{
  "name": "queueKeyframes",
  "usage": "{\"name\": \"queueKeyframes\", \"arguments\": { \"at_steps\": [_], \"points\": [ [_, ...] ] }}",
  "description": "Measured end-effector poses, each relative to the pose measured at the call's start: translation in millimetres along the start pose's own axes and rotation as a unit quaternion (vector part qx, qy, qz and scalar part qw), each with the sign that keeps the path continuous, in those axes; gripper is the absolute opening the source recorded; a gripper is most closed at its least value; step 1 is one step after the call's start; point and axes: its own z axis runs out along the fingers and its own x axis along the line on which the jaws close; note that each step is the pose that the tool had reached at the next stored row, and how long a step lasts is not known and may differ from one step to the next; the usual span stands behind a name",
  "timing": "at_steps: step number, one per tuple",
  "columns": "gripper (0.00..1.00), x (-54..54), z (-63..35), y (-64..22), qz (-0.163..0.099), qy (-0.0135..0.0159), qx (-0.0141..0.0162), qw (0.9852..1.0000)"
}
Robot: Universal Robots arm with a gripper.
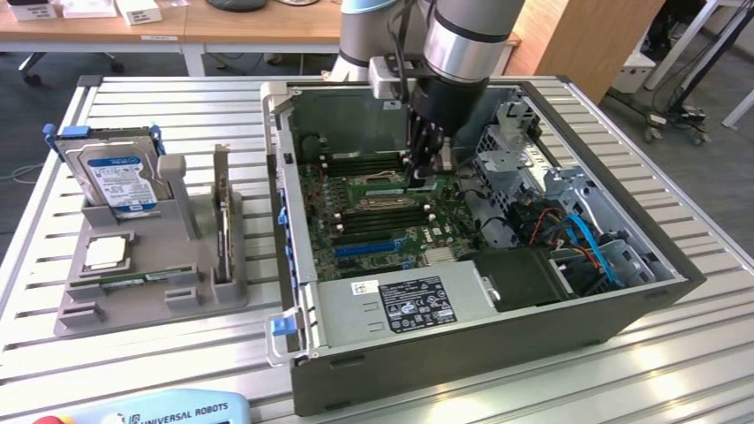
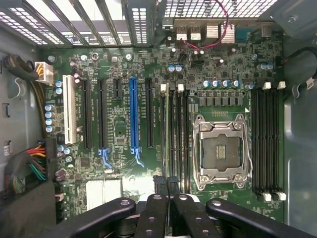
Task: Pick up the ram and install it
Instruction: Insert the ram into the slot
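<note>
Wooden desks (image 1: 236, 31) behind a slatted metal table (image 1: 35, 300).

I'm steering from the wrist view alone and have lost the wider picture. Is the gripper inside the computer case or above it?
Observer: Inside. The gripper reaches down into the open case, close over the motherboard.
Operator: Is anything standing outside the case?
Observer: Yes, a grey holder sits on the table, to the exterior view's left of the case.
Operator: What does it carry at the front?
Observer: A green ram stick stands on edge just behind its empty front slot.
</note>
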Motion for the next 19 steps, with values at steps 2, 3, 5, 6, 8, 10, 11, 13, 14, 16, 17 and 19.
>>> {"name": "queueKeyframes", "arguments": {
  "at_steps": [2, 3, 5, 6, 8, 10, 11, 13, 14, 16, 17, 19],
  "points": [
    [0.12, 0.1, 2.1, 0.0, 0.000, 0.0000, 0.0002, 1.0000],
    [0.12, 0.1, 3.2, 0.0, 0.000, 0.0000, 0.0003, 1.0000],
    [0.12, 0.2, 5.3, 0.0, 0.000, 0.0000, 0.0005, 1.0000],
    [0.12, 0.2, 6.3, -0.1, 0.000, 0.0000, 0.0005, 1.0000],
    [0.12, 0.3, 8.0, -0.1, 0.000, 0.0000, 0.0006, 1.0000],
    [0.12, 0.3, 9.7, -0.1, 0.000, 0.0000, 0.0007, 1.0000],
    [0.12, 0.4, 10.3, -0.1, 0.000, 0.0000, 0.0007, 1.0000],
    [0.12, 0.4, 11.4, -0.2, 0.000, 0.0000, 0.0007, 1.0000],
    [0.12, 0.4, 11.9, -0.2, 0.000, 0.0000, 0.0007, 1.0000],
    [0.12, 0.5, 13.5, -0.2, 0.000, 0.0001, 0.0007, 1.0000],
    [0.12, 0.5, 14.5, -0.3, 0.000, 0.0000, 0.0008, 1.0000],
    [0.12, 0.6, 16.4, -0.3, 0.000, 0.0000, 0.0008, 1.0000]
  ]
}}
